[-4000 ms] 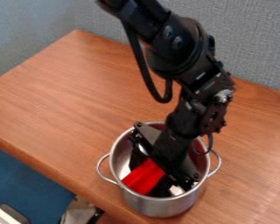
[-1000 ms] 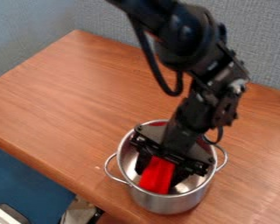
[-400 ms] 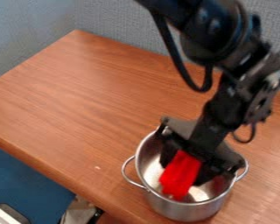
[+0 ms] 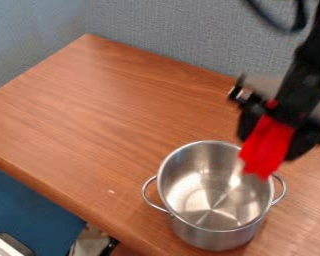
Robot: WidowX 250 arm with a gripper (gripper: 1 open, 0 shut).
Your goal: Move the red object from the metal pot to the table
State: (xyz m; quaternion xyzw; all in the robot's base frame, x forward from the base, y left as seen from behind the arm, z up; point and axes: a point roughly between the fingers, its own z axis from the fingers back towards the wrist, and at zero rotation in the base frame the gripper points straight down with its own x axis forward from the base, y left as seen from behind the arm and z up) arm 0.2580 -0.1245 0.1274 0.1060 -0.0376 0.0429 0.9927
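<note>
Reddish wood-grain surface [image 4: 96,95] fills most of my view, with a blue-grey wall behind it and something blue below its near edge. On my screen the tool [image 4: 272,125] hangs at the right side, clamped on the block [image 4: 266,148], which dangles from it nearly upright and a little tilted, blurred by motion. I can't make out the fingers themselves, only dark hardware above the red. The block is clear of the pot [image 4: 212,194]: its lower end sits above the right part of the rim, and the pot's inside looks bare and shiny. So I judge the lift done, with the carry and the set-down on the surface left to do. My worries from here: the block is long and seems held near its top, so a quick sideways move could swing it or let it slip through the grip. If I drop too early, its lower end could catch the rim or fall back inside, and a knock might shove the pot, which stands near the front edge. There is also little bare wood to the right, so I'd want to steer toward the open area at the left or back before lowering.
</note>
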